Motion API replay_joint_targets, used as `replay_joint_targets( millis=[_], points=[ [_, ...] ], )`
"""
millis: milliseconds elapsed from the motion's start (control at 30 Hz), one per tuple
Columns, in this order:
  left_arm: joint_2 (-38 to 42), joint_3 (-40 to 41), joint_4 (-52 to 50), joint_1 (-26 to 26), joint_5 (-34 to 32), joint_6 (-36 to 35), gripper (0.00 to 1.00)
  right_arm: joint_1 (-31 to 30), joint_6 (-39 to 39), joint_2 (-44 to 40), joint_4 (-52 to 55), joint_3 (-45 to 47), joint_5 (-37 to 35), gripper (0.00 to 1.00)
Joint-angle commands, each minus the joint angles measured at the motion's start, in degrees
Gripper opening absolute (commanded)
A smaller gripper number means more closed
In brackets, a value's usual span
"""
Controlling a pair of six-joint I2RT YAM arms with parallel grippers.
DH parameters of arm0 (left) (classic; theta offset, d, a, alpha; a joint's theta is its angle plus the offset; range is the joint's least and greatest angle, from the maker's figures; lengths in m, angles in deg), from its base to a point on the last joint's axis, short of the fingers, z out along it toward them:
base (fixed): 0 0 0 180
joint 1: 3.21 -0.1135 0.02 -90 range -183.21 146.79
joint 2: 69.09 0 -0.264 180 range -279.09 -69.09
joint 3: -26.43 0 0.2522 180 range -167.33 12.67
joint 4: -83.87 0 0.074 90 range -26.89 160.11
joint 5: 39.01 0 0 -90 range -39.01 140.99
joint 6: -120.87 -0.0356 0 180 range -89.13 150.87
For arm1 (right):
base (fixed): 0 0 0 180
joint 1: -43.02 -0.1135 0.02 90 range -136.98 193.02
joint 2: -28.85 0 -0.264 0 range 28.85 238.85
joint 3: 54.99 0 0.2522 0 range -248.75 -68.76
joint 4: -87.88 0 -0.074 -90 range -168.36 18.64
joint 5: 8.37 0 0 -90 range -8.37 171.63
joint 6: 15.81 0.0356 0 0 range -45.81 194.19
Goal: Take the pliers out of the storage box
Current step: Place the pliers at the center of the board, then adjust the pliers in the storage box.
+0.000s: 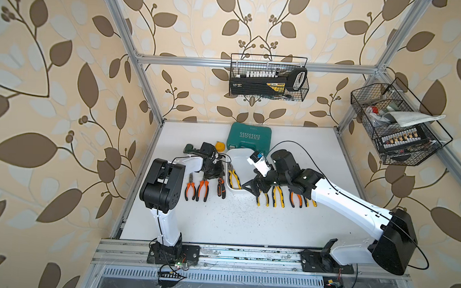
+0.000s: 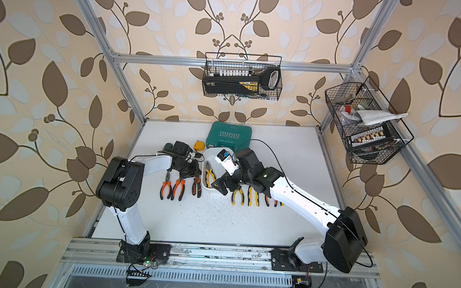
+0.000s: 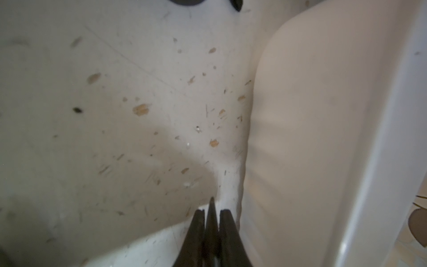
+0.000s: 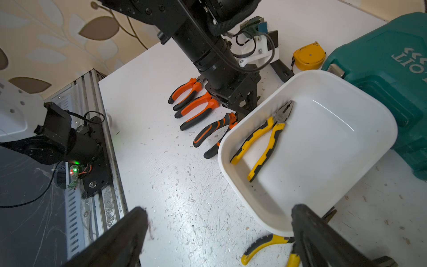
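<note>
1. One pair of yellow-and-black pliers [image 4: 277, 121] lies flat inside the white storage box [image 4: 323, 150]. Its grey combination jaws are shut and point toward the desk's far edge. The yellow handles with black trim splay slightly toward the near edge, close along the box's left wall.
2. The box, a low-walled tub with rounded corners, holds that single pair. It sits mid-desk [image 1: 234, 222], nearer the far edge, its far end just beside one teal case [image 1: 248, 136].
3. Three orange-and-black pliers [image 4: 201, 101] lie in a row on the desk left of the box, handles toward the near edge. The outermost is needle-nosed.
4. Right of the box, partly under the right arm, two yellow-handled pairs [image 1: 275, 194] and one orange-handled pair [image 1: 295, 198] show in both top views. Further handle tips beyond them are too hidden to count.
5. The left gripper [image 3: 212, 211] has its fingers closed on a pair of orange-and-black pliers, low over the desk just beside the box's left wall.
6. The right gripper [image 4: 219, 209] has its jaws spread wide and holds nothing, poised over the box's near right corner.
7. One yellow tape measure [image 1: 220, 146] rests off the box's far left corner. Two black wire baskets [image 1: 268, 78] hang from the frame above the desk.
</note>
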Motion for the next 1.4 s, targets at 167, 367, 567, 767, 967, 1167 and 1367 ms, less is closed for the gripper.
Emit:
replay_joint_targets(
  millis=[167, 367, 567, 767, 967, 1167, 1367],
  points=[
    [0.5, -1.1, 0.1, -0.1, -0.7, -0.6, 0.43, -0.2, -0.7, -0.3, -0.4, 0.3, -1.2, 1.0],
    [1.1, -1.2, -0.6, -0.1, -1.5, 0.0, 0.44, -0.2, 0.6, 0.0, -0.2, 0.0, -3.5, 0.99],
    [9.4, 1.4, -1.0, 0.0, -3.5, 0.5, 0.55, -0.1, 8.0, 2.9, -0.1, -1.7, -12.7, 0.99],
    [23.3, 6.6, -3.7, 0.1, -6.7, -1.9, 0.96, -0.2, 16.3, 11.5, 5.8, -9.2, -19.5, 0.97],
    [40.5, 11.9, -5.4, 0.1, -7.2, -10.3, 0.99, -0.9, 18.8, 21.1, 8.4, -16.9, -22.7, 0.97],
    [51.1, 14.4, -7.3, 0.1, -2.9, -24.8, 0.99, -2.0, 19.9, 33.1, 14.1, -28.2, -26.5, 0.92],
    [54.2, 17.4, -6.1, 0.1, 1.1, -32.6, 0.99, -2.7, 22.9, 43.7, 20.1, -39.1, -28.0, 0.92]
  ],
)
